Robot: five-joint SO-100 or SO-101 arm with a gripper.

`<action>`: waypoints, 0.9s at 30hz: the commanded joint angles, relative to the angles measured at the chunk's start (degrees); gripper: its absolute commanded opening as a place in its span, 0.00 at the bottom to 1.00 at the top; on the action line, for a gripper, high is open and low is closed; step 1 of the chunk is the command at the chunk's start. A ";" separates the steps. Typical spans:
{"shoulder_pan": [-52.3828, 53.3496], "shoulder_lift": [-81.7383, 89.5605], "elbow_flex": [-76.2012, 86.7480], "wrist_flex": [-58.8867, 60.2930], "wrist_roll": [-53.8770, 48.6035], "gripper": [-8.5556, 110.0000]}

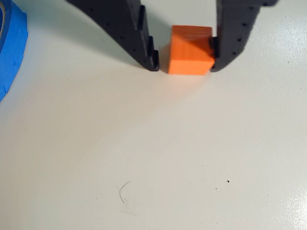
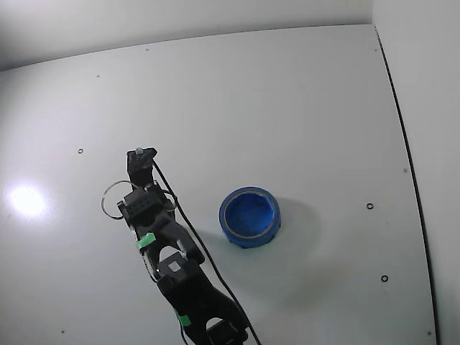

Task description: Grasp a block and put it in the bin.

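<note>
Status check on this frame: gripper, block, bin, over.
Gripper open, straddling the block; right finger touching it, left finger apart. Block orange in wrist view, on the table. Bin empty, to the arm's right in fixed view. Nothing between.

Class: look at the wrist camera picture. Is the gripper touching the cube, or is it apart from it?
Touching on one side. In the wrist view, the right-hand finger presses the cube; a gap remains beside the left-hand finger, so the gripper is not yet closed on it.

orange block [image 1: 190, 52], blue bin [image 2: 249, 216], black hand [image 1: 184, 67]
</note>
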State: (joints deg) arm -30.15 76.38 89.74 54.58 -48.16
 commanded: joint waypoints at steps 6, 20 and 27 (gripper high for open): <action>0.88 0.79 -1.05 -0.53 1.93 0.08; 2.72 38.41 2.46 0.18 38.58 0.07; 15.56 47.37 17.58 -0.70 39.37 0.07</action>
State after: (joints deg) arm -20.74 116.10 102.83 54.58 -9.23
